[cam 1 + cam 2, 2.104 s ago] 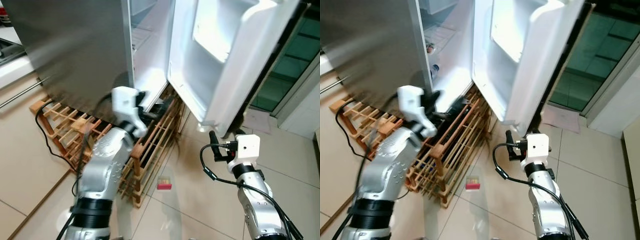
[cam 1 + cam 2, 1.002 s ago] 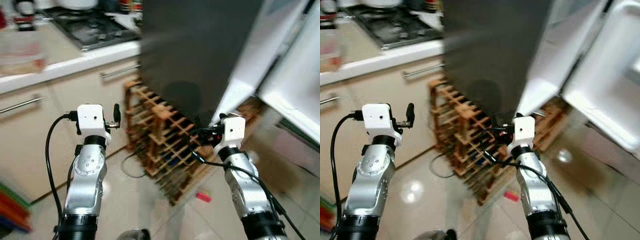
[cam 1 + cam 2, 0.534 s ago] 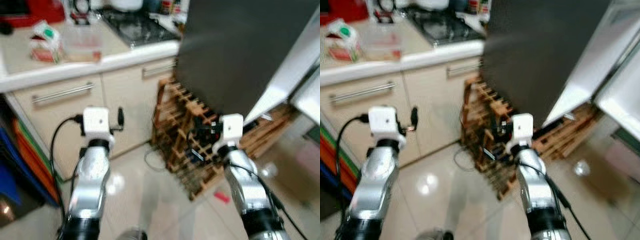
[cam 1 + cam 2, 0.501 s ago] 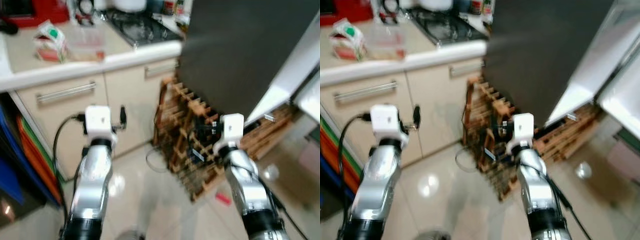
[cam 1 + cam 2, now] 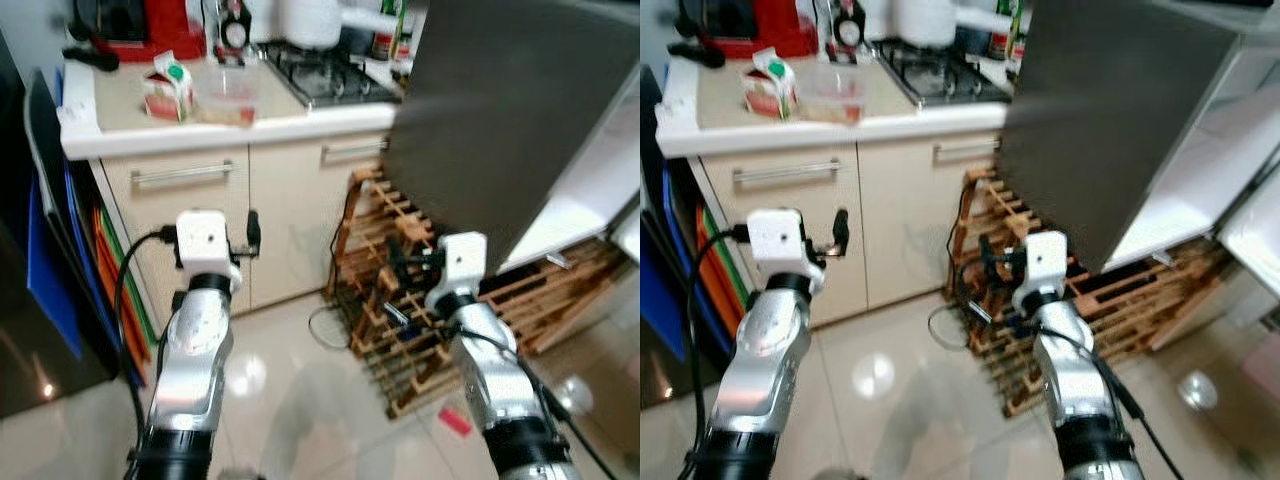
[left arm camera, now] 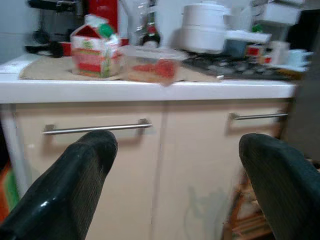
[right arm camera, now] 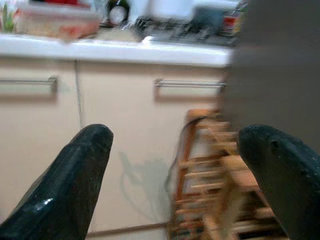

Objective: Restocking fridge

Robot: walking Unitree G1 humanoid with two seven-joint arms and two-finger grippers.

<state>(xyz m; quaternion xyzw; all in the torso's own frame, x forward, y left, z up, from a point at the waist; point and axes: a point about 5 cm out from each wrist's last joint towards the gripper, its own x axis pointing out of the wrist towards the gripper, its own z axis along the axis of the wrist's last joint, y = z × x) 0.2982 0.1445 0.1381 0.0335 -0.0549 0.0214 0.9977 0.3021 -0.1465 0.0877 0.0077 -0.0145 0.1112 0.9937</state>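
I have both arms raised in front of me over the glossy beige tiled floor (image 5: pixel 290 400). My left gripper (image 6: pixel 175 185) points at the cream cabinet front with steel bar handles (image 6: pixel 97 128), its two black fingers spread wide apart and holding nothing. My right gripper (image 7: pixel 180 180) is likewise spread and empty, aimed toward the wooden lattice wine rack (image 5: pixel 400 290) that stands on the floor at about 3 o'clock from the cabinets.

On the white countertop (image 5: pixel 790 125) at 11 o'clock I see a red-and-white gable-top carton with a green cap (image 5: pixel 770 85), and just beside it a clear plastic lidded container with something red inside (image 6: pixel 149 62). Farther along sits a black gas hob (image 5: pixel 935 75) carrying a white pot (image 6: pixel 202 32).

The tall grey fridge body (image 5: pixel 500 120) rises at 1 o'clock behind the rack. A small red packet (image 5: pixel 455 420) lies on the floor at 4 o'clock.
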